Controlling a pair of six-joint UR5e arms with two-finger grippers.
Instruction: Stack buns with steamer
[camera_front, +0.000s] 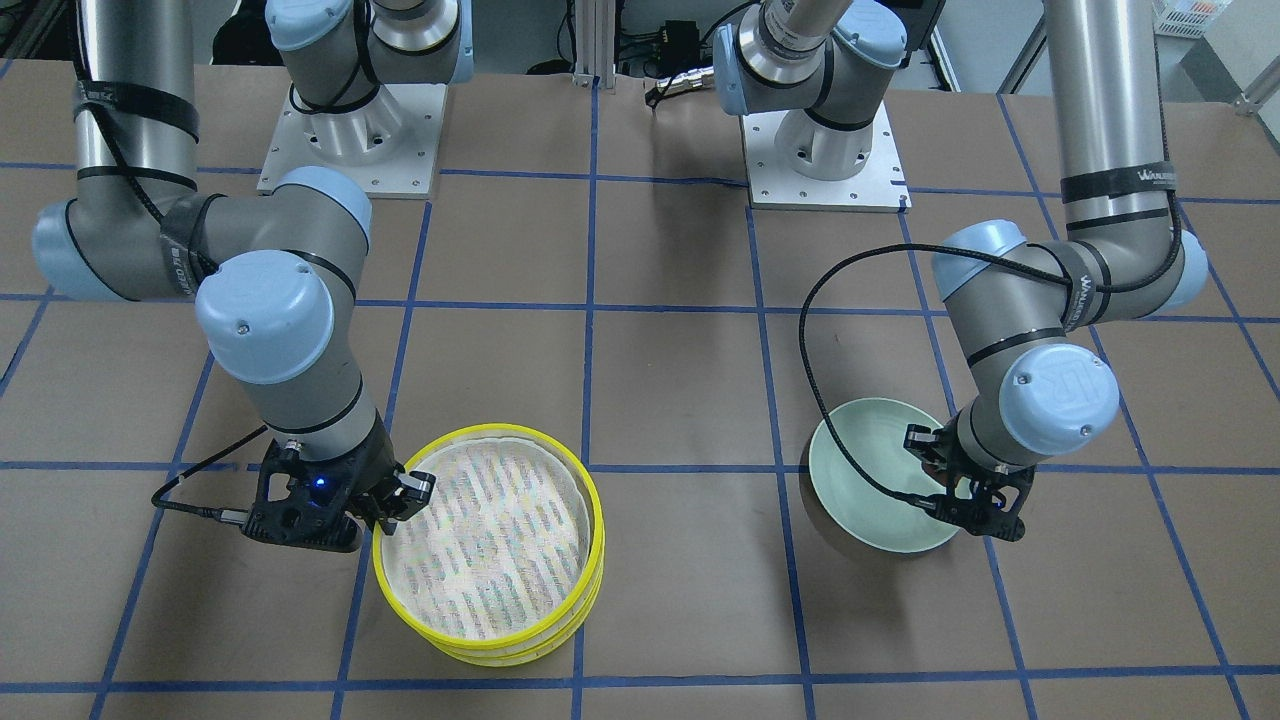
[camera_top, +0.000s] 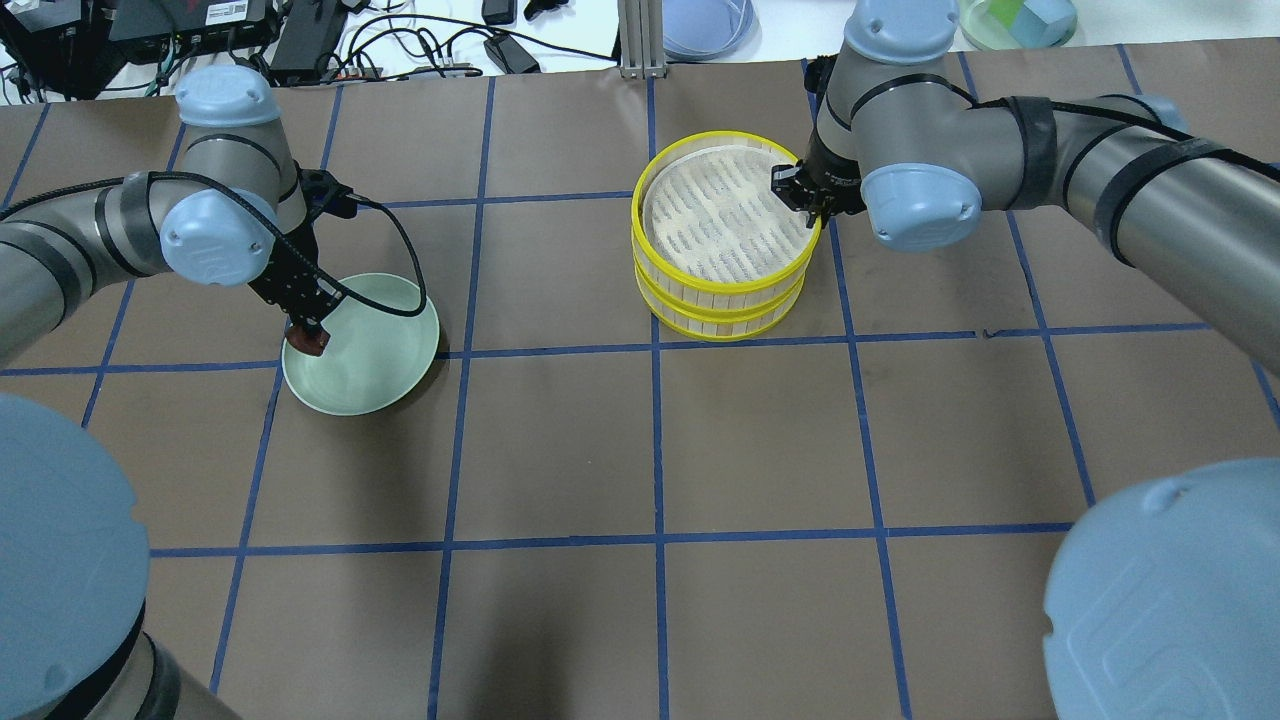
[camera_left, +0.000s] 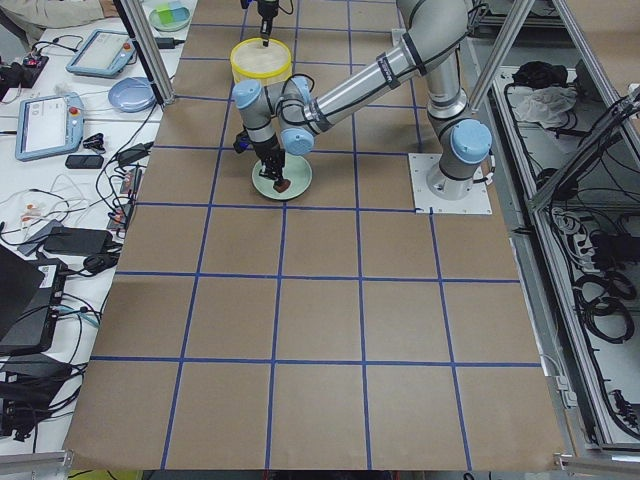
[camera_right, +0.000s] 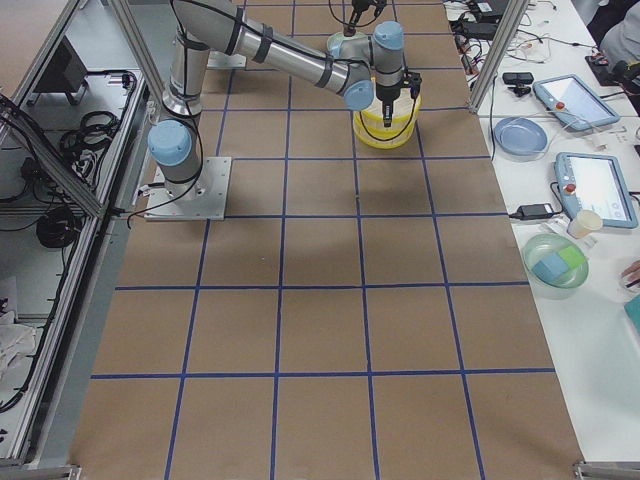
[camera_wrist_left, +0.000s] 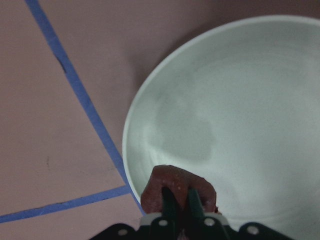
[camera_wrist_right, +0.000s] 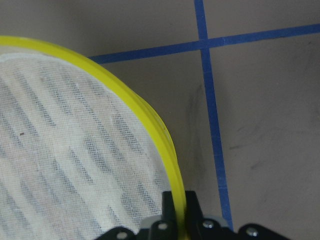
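The left gripper (camera_wrist_left: 179, 197) clamps the brown bun (camera_wrist_left: 159, 182) at the rim of the pale green plate (camera_wrist_left: 240, 100)
The steamer (camera_top: 722, 300) lies well apart toward the robot's right, so the bun must travel that way; the right gripper (camera_wrist_right: 179, 200) is the nearer one, its fingers pinched on the top tier's yellow rim (which probably has to lift off first). Count: one brown bun, one plate, one steamer stack of at least two tiers; the cream-white bun shows in no view
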